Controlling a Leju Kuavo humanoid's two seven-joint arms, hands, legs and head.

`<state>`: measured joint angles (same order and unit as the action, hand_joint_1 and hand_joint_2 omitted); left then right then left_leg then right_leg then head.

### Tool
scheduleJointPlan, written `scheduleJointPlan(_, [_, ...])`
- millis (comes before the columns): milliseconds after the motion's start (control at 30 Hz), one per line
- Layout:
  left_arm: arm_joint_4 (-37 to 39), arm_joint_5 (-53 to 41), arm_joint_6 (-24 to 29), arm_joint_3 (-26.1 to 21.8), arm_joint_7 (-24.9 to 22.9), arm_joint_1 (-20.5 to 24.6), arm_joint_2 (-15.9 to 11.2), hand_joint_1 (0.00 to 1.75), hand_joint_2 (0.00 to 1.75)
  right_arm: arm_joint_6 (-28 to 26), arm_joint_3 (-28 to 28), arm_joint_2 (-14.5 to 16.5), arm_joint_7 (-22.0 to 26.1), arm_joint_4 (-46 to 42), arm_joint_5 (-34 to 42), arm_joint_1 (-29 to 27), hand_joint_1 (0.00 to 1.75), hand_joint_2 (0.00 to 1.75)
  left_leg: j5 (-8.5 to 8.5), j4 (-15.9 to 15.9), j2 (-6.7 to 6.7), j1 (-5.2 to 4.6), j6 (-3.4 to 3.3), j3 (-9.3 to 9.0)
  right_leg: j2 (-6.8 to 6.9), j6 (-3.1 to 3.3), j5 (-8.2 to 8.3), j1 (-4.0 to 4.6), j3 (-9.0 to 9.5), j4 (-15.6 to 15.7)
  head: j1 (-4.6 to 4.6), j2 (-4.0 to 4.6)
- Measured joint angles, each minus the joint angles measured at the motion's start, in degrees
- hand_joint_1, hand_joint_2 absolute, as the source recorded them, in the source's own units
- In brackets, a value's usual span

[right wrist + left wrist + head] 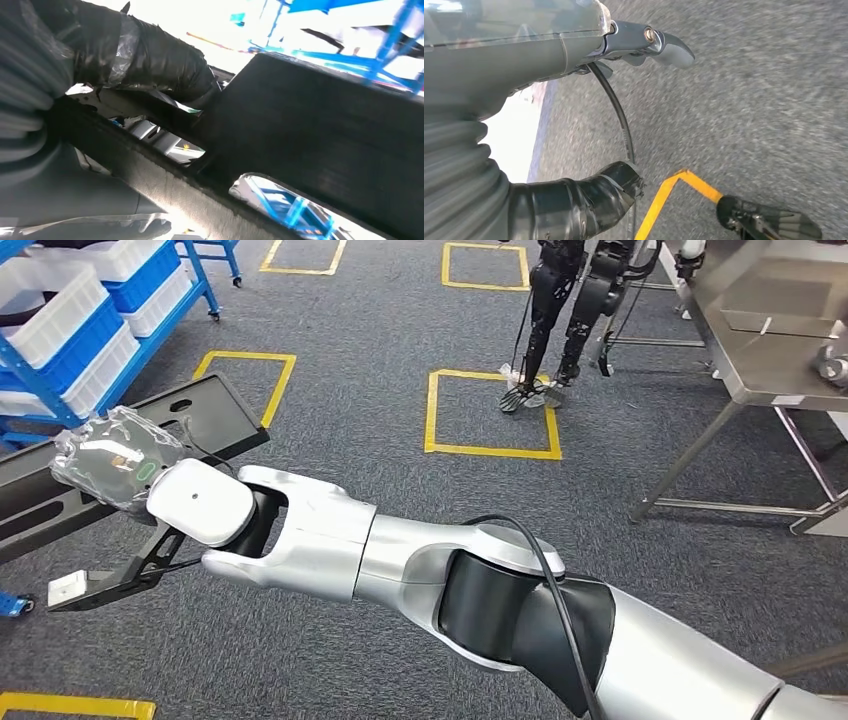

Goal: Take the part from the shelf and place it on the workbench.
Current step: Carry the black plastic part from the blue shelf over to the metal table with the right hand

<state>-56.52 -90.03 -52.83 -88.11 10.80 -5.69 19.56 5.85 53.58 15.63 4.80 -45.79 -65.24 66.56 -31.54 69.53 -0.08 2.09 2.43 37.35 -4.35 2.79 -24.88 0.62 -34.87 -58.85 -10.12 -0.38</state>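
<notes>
Your right arm [420,570] crosses the head view from lower right to left, silver with black joints and a black cable running along it. Beyond its wrist you see the part [150,440], a long flat black panel with cut-outs, held above the grey carpet floor [380,370] and slanting from upper right toward the lower left. You have the right robot hand [115,455], wrapped in clear crinkled plastic, clamped on that panel; your right wrist view confirms it, with the black-taped fingers [150,60] curled over the panel's edge and the dark panel [320,125] filling much of the picture.

At upper left stands the blue shelf [60,350] with white bins on its levels, just beyond the panel's far end. At upper right you see the steel desk [770,330], well apart from the part. Yellow tape squares [490,410] mark the carpet between them, and the black legs of another robot [560,310] stand by one of them.

Your left robot hand [574,60] hangs over the carpet in its wrist view; its fingers [664,45] hold nothing, but you cannot tell how far they are spread.
</notes>
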Motion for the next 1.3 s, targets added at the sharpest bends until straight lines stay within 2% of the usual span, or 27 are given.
scheduleJointPlan(67, [0.1, 0.0, 0.1, 0.0, 0.0, 0.0, -0.1, 0.0, 1.75, 0.1, 0.0, 0.1, 0.0, 0.0, 0.0, 0.0, 1.75, 1.75, 3.04, -6.3, -2.36, 0.4, 0.19, -2.51, -1.66, -0.61, -0.82, -0.23, -0.33, -1.4, 0.02, 0.01])
scheduleJointPlan(133, [0.3, 0.0, 0.2, 0.0, 0.0, -0.1, -0.1, 0.0, 1.75, 0.2, 0.0, 0.4, -0.1, -0.1, 0.0, 0.0, 1.75, 1.75, 3.02, -8.7, -4.4, 0.4, -0.16, -3.71, -3.13, -1.31, -1.15, -0.43, -1.13, -2.3, 0.08, 0.0])
scheduleJointPlan(167, [0.4, 0.0, 0.3, 0.0, 0.0, -0.1, -0.1, 0.0, 1.75, 0.2, 0.0, 0.5, -0.1, -0.1, 0.0, 0.0, 1.75, 1.75, 2.92, -8.9, -4.43, 0.24, -0.47, -3.83, -3.86, -1.64, -1.04, -0.49, -1.5, -2.5, 0.1, -0.01])
scheduleJointPlan(200, [0.5, 0.0, 0.3, 0.0, 0.0, 0.0, -0.2, 0.0, 1.75, 0.2, 0.0, 0.5, -0.1, -0.2, 0.0, -0.1, 1.75, 1.75, 2.96, -8.9, -3.75, 0.24, -0.85, -3.88, -4.51, -1.94, -0.9, -0.59, -1.72, -2.4, 0.1, -0.01])
scheduleJointPlan(233, [0.5, 0.0, 0.4, 0.0, 0.0, 0.1, -0.2, 0.0, 1.75, 0.2, 0.0, 0.5, 0.0, -0.2, 0.0, -0.1, 1.75, 1.75, 3.05, -9.2, -3.03, 0.26, -1.15, -4.03, -4.05, -2.21, -0.99, -0.54, -1.91, -2.6, 0.08, -0.01])
scheduleJointPlan(300, [0.7, 0.0, 0.6, 0.1, 0.1, 0.0, -0.3, 0.0, 1.75, 0.2, 0.0, 0.5, -0.1, -0.3, 0.0, -0.1, 1.75, 1.75, 3.15, -9.7, -1.44, 0.36, -1.91, -4.47, -0.79, -2.72, -2.58, -0.37, -3.34, -5.6, 0.03, 0.0])
scheduleJointPlan(333, [0.8, 0.0, 0.8, 0.1, 0.1, -0.1, -0.3, 0.0, 1.75, 0.2, 0.0, 0.5, -0.1, -0.3, 0.0, -0.1, 1.75, 1.75, 3.06, -9.7, -0.59, 0.19, -2.22, -4.67, 1.46, -2.93, -4.07, -0.37, -4.85, -8.6, 0.03, 0.0])
scheduleJointPlan(367, [0.9, 0.0, 0.9, 0.1, 0.1, -0.2, -0.3, 0.0, 1.75, 0.2, 0.0, 0.6, -0.1, -0.3, 0.0, -0.1, 1.75, 1.75, 2.94, -9.8, 0.28, 0.02, -2.47, -4.8, 2.85, -3.1, -5.6, -0.51, -6.78, -12.3, 0.03, 0.0])
scheduleJointPlan(433, [1.2, 0.0, 1.2, 0.2, 0.1, -0.4, -0.5, 0.0, 1.75, 0.3, 0.0, 0.7, -0.1, -0.3, 0.0, -0.2, 1.75, 1.75, 2.65, -9.8, 1.97, -0.22, -2.65, -5.06, 3.89, -3.23, -6.86, -0.84, -9.75, -17.5, 0.04, -0.01])
scheduleJointPlan(467, [1.3, 0.0, 1.3, 0.3, 0.1, -0.3, -0.6, 0.0, 1.75, 0.3, 0.0, 0.7, -0.1, -0.3, 0.0, -0.3, 1.75, 1.75, 2.47, -9.8, 2.76, -0.29, -2.65, -5.26, 4.08, -3.16, -6.02, -0.92, -9.87, -17.3, 0.03, 0.0])
scheduleJointPlan(500, [1.5, 0.0, 1.3, 0.5, 0.1, -0.3, -0.8, 0.0, 1.75, 0.4, 0.1, 0.8, 0.0, -0.4, 0.0, -0.4, 1.75, 1.75, 2.24, -9.8, 3.51, -0.34, -2.6, -5.54, 4.37, -2.98, -4.25, -0.91, -8.76, -14.9, 0.04, 0.0])
scheduleJointPlan(567, [1.8, 0.0, 1.4, 1.1, 0.2, -0.4, -1.1, 0.0, 1.75, 0.4, 0.1, 1.2, -0.1, -0.7, 0.0, -0.5, 1.75, 1.75, 1.73, -9.8, 4.93, -0.46, -2.34, -6.18, 6.54, -2.29, -0.8, -0.3, -4.92, -7.2, 0.04, 0.01])
scheduleJointPlan(600, [2.1, 0.0, 1.5, 1.3, 0.2, -0.4, -1.3, 0.0, 1.75, 0.5, 0.2, 1.5, -0.1, -0.8, 0.0, -0.5, 1.75, 1.75, 1.53, -9.9, 5.54, -0.53, -2.12, -6.41, 7.65, -1.89, 0.05, 0.17, -3.46, -4.2, 0.03, 0.0])
scheduleJointPlan(667, [2.8, 0.0, 1.7, 1.7, 0.2, -0.4, -1.8, 0.0, 1.75, 0.6, 0.3, 2.2, -0.2, -1.0, 0.0, -0.5, 1.75, 1.75, 1.29, -10.3, 6.81, -0.68, -1.7, -6.84, 8.49, -1.3, -0.04, 1.01, -2.58, -2.2, 0.04, 0.0])
scheduleJointPlan(733, [3.5, 0.0, 2.0, 2.2, 0.3, -0.3, -2.3, 0.0, 1.75, 0.6, 0.5, 2.5, -0.2, -1.0, 0.0, -0.6, 1.75, 1.75, 0.96, -10.7, 7.43, -0.62, -1.3, -7.53, 7.14, -0.75, 0.17, 1.02, -2.11, -1.3, 0.04, 0.01])
scheduleJointPlan(800, [4.0, 0.0, 2.0, 2.7, 0.4, -0.4, -2.6, 0.0, 1.75, 0.6, 0.6, 2.7, -0.4, -1.0, -0.1, -0.8, 1.75, 1.75, -0.53, -8.7, 4.79, -0.39, -1.04, -7.03, 5.87, -0.03, 0.5, 0.64, -1.14, -0.1, 0.04, 0.01])
scheduleJointPlan(867, [4.4, 0.0, 2.0, 2.8, 0.5, -0.8, -3.0, 0.0, 1.75, 0.7, 0.8, 3.2, -0.6, -0.9, -0.3, -0.9, 1.75, 1.75, -3.49, -2.2, 1.35, -0.28, -0.89, -3.74, 4.35, 0.52, 0.6, 0.44, -0.66, 0.4, 0.06, 0.0])
scheduleJointPlan(900, [4.5, 0.0, 2.0, 2.8, 0.5, -1.1, -3.2, 0.0, 1.75, 0.7, 0.8, 3.4, -0.7, -0.8, -0.5, -0.9, 1.75, 1.75, -4.7, 1.5, 0.66, -0.3, -0.76, -1.58, 3.48, 0.65, 0.55, 0.46, -0.63, 0.3, 0.07, 0.0])
scheduleJointPlan(933, [4.6, 0.0, 2.0, 2.8, 0.5, -1.2, -3.4, 0.0, 1.75, 0.7, 1.0, 3.5, -0.7, -0.6, -0.6, -1.1, 1.75, 1.75, -4.98, 3.9, 0.42, -0.29, -0.6, 0.12, 2.54, 0.68, 0.45, 0.45, -0.58, 0.2, 0.07, 0.0])
scheduleJointPlan(967, [4.6, 0.0, 1.9, 2.8, 0.5, -1.3, -3.5, 0.0, 1.75, 0.7, 1.1, 3.5, -0.8, -0.4, -0.7, -1.2, 1.75, 1.75, -4.09, 4.5, 0.34, -0.23, -0.45, 0.98, 1.63, 0.64, 0.32, 0.41, -0.52, 0.0, 0.07, 0.01])
scheduleJointPlan(1033, [4.7, 0.0, 1.9, 2.8, 0.5, -1.3, -3.7, 0.0, 1.75, 0.7, 1.4, 3.5, -0.9, 0.0, -0.8, -1.5, 1.75, 1.75, 0.35, -0.4, -0.23, 0.12, -0.13, -0.19, -0.2, 0.29, -0.14, 0.2, -0.43, -0.7, 0.07, 0.01])
scheduleJointPlan(1067, [4.8, 0.0, 1.8, 2.8, 0.5, -1.3, -3.8, 0.0, 1.75, 0.7, 1.5, 3.6, -1.0, 0.2, -0.9, -1.5, 1.75, 1.75, 2.06, -3.6, -1.55, 0.38, 0.04, -1.37, -1.04, -0.03, -0.46, 0.11, -0.56, -1.2, 0.07, 0.01])
scheduleJointPlan(1100, [4.9, 0.0, 1.7, 2.8, 0.5, -1.4, -3.9, 0.0, 1.75, 0.7, 1.5, 3.6, -1.1, 0.4, -0.9, -1.5, 1.75, 1.75, 3.02, -6.4, -2.96, 0.58, 0.01, -2.44, -1.85, -0.38, -0.76, 0.04, -0.88, -1.9, 0.05, 0.01])
scheduleJointPlan(1167, [5.0, 0.0, 1.2, 2.8, 0.5, -1.6, -3.9, 0.0, 1.75, 0.6, 1.6, 3.7, -1.1, 0.7, -0.9, -1.5, 1.75, 1.75, 2.81, -8.2, -4.77, 0.53, -0.38, -3.28, -3.31, -1.09, -0.9, -0.09, -1.66, -2.5, 0.04, 0.0])
scheduleJointPlan(1233, [4.9, 0.0, 0.4, 2.8, 0.6, -1.6, -3.9, 0.0, 1.75, 0.6, 1.6, 3.6, -1.2, 1.0, -1.0, -1.6, 1.75, 1.75, 2.96, -8.6, -3.63, 0.36, -1.07, -3.46, -4.31, -1.63, -0.68, -0.28, -2.14, -2.6, 0.07, -0.01])
scheduleJointPlan(1267, [4.8, 0.0, 0.1, 2.8, 0.6, -1.6, -3.9, 0.0, 1.75, 0.6, 1.6, 3.4, -1.2, 1.1, -1.0, -1.7, 1.75, 1.75, 3.06, -8.7, -2.92, 0.37, -1.41, -3.56, -3.44, -1.89, -0.93, -0.19, -2.4, -3.0, 0.04, -0.01])
scheduleJointPlan(1300, [4.6, 0.0, -0.2, 2.9, 0.7, -1.6, -3.9, 0.0, 1.75, 0.5, 1.6, 3.3, -1.2, 1.3, -1.0, -1.6, 1.75, 1.75, 3.13, -8.9, -2.13, 0.41, -1.76, -3.67, -1.81, -2.14, -1.72, -0.12, -3.09, -4.4, 0.04, -0.01])
